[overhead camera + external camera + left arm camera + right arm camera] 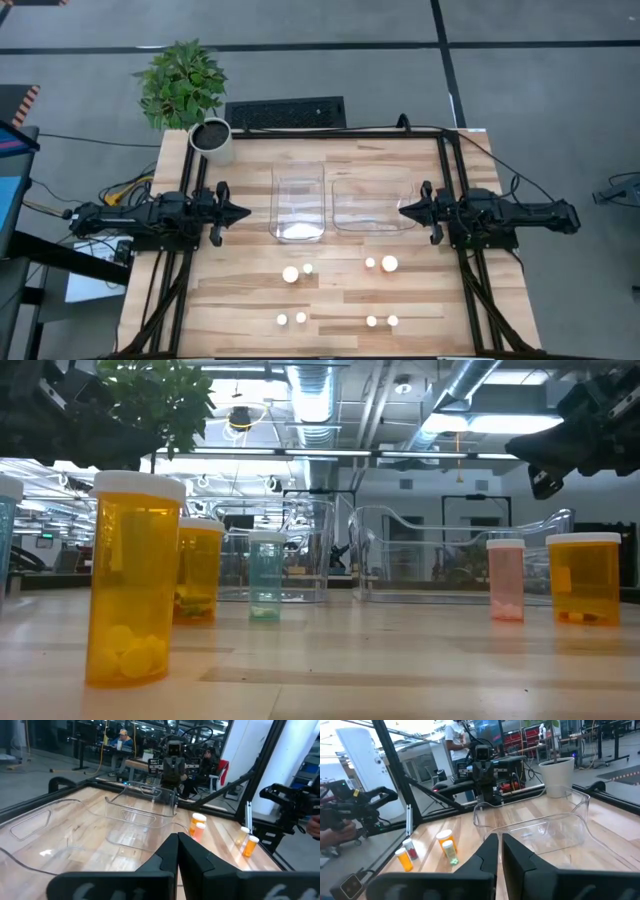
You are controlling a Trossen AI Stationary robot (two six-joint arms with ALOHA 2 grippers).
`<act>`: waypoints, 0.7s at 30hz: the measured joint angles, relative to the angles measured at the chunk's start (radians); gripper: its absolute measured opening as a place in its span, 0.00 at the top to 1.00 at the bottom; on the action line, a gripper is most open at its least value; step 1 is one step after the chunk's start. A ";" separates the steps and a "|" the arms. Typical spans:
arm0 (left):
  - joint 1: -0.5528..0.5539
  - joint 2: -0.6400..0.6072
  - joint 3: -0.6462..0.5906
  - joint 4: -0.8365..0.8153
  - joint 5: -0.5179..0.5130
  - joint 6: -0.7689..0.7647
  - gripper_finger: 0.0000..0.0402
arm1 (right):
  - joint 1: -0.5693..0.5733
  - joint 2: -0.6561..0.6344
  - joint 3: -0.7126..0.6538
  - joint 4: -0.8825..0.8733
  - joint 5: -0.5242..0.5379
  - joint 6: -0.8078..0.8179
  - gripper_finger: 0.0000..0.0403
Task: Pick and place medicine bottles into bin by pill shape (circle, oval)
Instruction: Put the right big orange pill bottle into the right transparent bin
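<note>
Wooden tabletop (340, 300) w/ two clear bins (299, 203) at centre. Left end effector (243, 212) & right end effector (404, 210) flank the bins, both clenched, holding nothing. Eight medicine bottles (290, 274) stand upright in pairs just beside the bins, toward the tabletop's near edge.

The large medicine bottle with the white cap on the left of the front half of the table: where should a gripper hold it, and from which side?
Probably come straight down on the large medicine bottle and close on its round amber body just below the cap. It stands upright, with a smaller bottle close beside it, so set the fingers clear of that neighbour. The left gripper is nearer.
</note>
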 joint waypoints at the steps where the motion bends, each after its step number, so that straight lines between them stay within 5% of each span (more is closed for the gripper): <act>1: 0.000 0.000 0.000 0.000 -0.004 -0.003 1.00 | 0.000 0.000 0.000 0.001 0.000 0.000 0.91; 12: 0.000 0.000 0.000 0.111 -0.051 -0.037 0.96 | 0.000 0.001 0.026 0.024 0.029 0.025 0.87; 21: 0.000 0.000 0.000 0.405 0.084 -0.068 0.71 | 0.000 0.027 0.195 0.028 0.080 -0.136 0.54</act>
